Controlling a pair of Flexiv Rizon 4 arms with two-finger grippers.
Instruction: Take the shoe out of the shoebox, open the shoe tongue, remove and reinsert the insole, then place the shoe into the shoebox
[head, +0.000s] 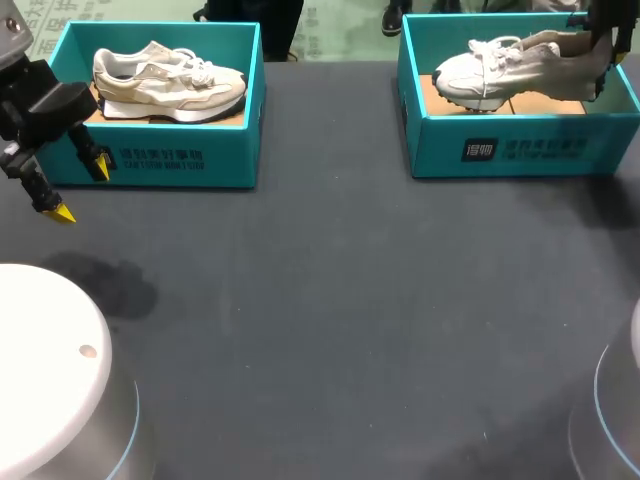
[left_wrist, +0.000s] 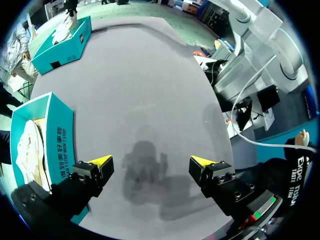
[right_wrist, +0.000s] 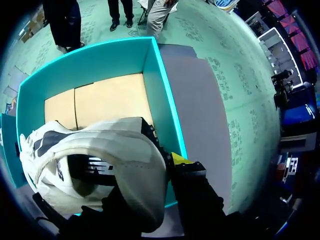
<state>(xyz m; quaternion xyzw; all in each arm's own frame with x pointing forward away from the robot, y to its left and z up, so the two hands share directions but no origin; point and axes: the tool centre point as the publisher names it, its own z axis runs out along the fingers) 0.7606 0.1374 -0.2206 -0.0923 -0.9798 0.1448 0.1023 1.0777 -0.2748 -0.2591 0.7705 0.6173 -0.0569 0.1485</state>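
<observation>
The white sneaker (head: 500, 65) is held up over the right-hand teal shoebox (head: 520, 150), toe above the box's cardboard floor (head: 545, 103) and heel tilted up toward the box's right end. The right gripper (head: 600, 62) is at that raised heel. In the right wrist view the sneaker (right_wrist: 115, 150) fills the space at the gripper, heel toward the camera. One yellow fingertip (right_wrist: 180, 160) presses against the outside of the heel, next to the teal wall (right_wrist: 165, 100). The other finger is hidden behind the shoe, so the pinch on the heel shows from one side only, though the lifted heel fits a closed grip.

A second, beige and white sneaker (head: 170, 80) lies flat in the left-hand teal shoebox (head: 160, 160), toe pointing toward the middle of the table.

The left gripper (head: 80, 188) hangs over the dark table (head: 330, 300) just at the front left corner of that box. Its fingers are spread wide and hold nothing. The left wrist view shows the left gripper (left_wrist: 151, 162) with both yellow tips apart above bare tabletop and its own shadow. The left-hand box (left_wrist: 62, 145) is close beside one finger, with the beige sneaker (left_wrist: 27, 145) inside it. The two boxes stand well apart along the far edge of the table
</observation>
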